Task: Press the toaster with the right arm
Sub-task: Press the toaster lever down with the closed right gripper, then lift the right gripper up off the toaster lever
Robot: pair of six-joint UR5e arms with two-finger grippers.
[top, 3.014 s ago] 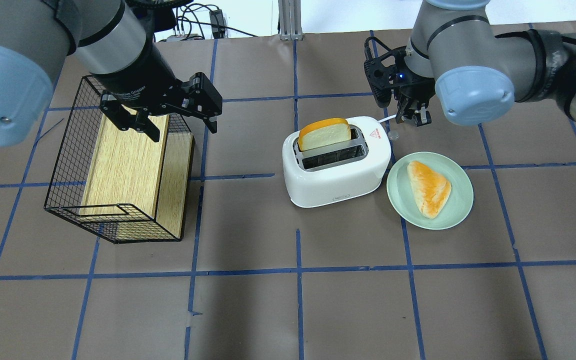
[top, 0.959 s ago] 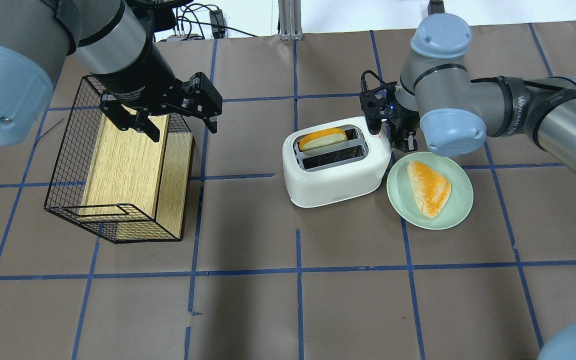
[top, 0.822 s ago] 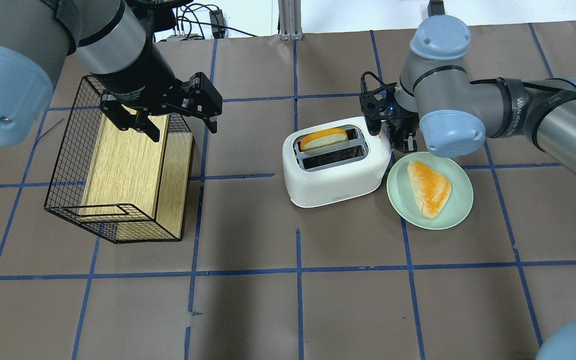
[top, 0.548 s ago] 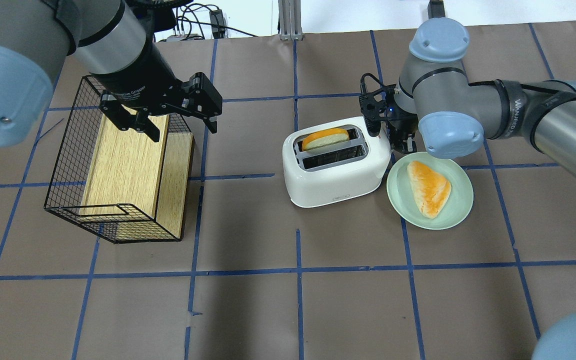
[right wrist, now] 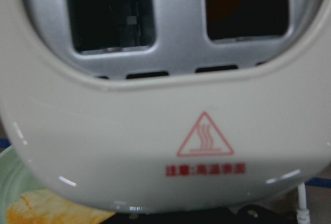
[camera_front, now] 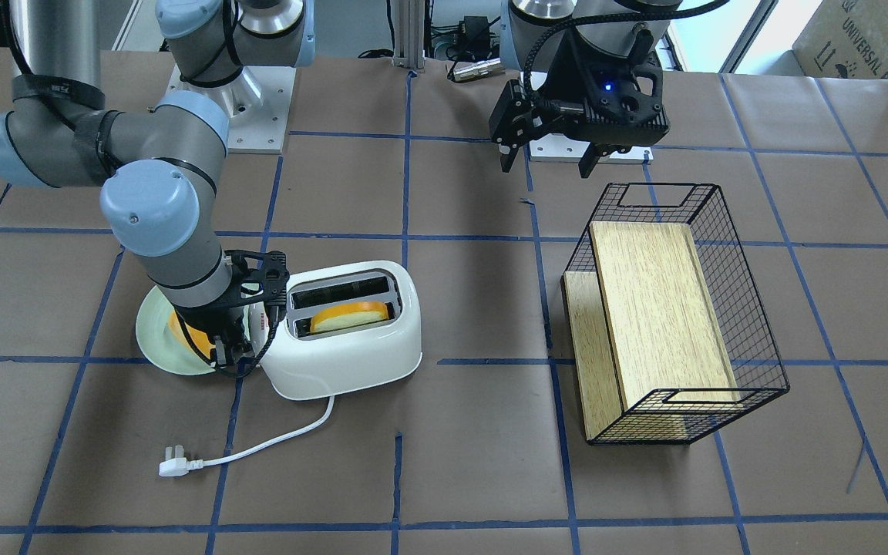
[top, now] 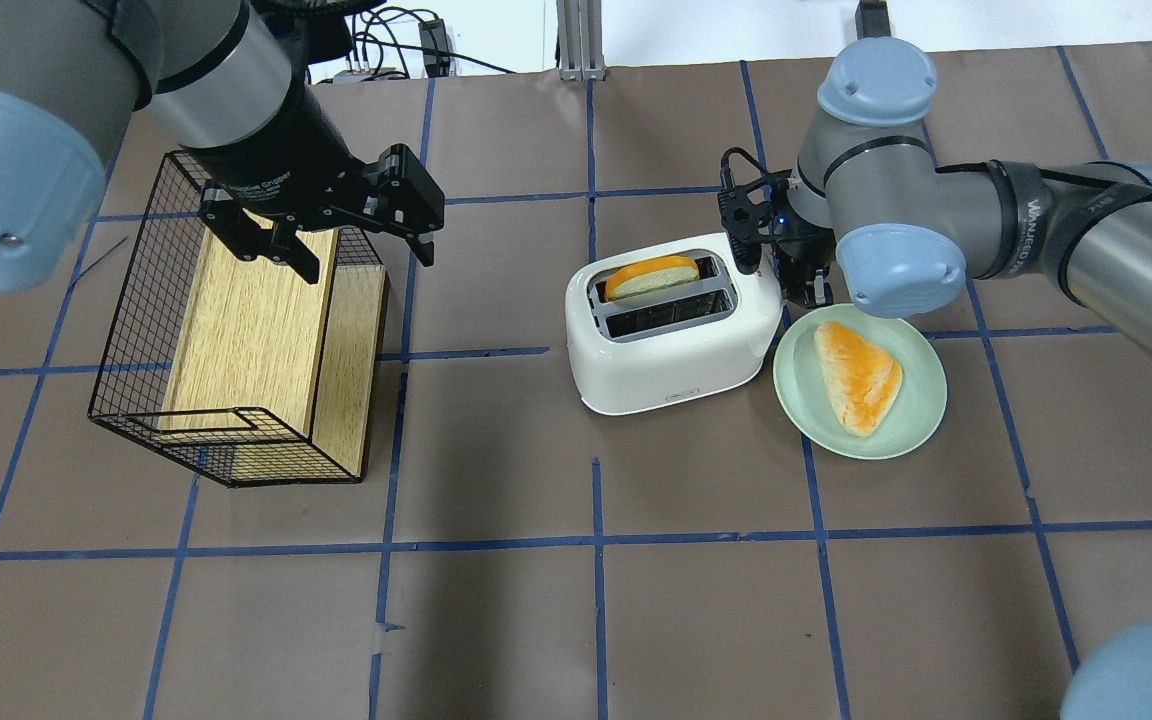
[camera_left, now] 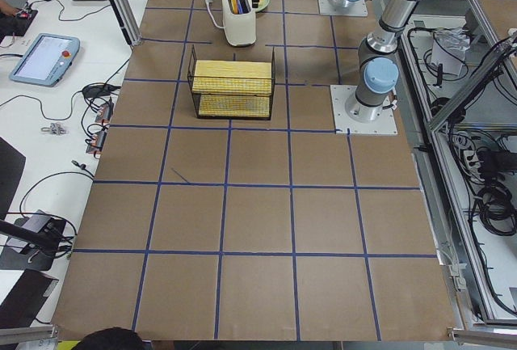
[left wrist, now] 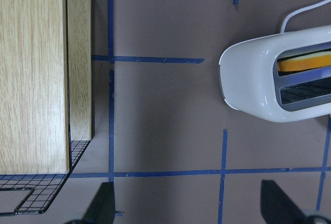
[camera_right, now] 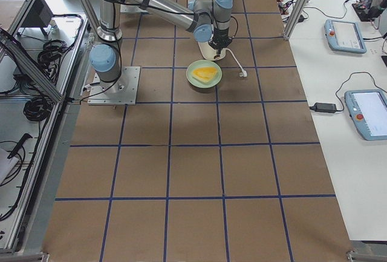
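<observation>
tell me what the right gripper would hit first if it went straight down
Most likely the toaster, at its end: the right gripper points down right beside it. The contact spot is hidden, so not certain.

The right gripper (top: 804, 290) sits at one end of the toaster (top: 671, 350), which stretches away from it toward the left gripper (top: 366, 262). Just beside it, robot-side, lies a plate (top: 921, 420) with bread (top: 858, 375) on it. A slice (top: 651, 277) sits in the slot farther from the robot. The plug (camera_front: 174, 466) lies beyond the right gripper, operators' side. Well past the toaster's far end, a wire basket (top: 126, 330) holding a board (top: 246, 330) stands to the outer side of the left gripper.
</observation>
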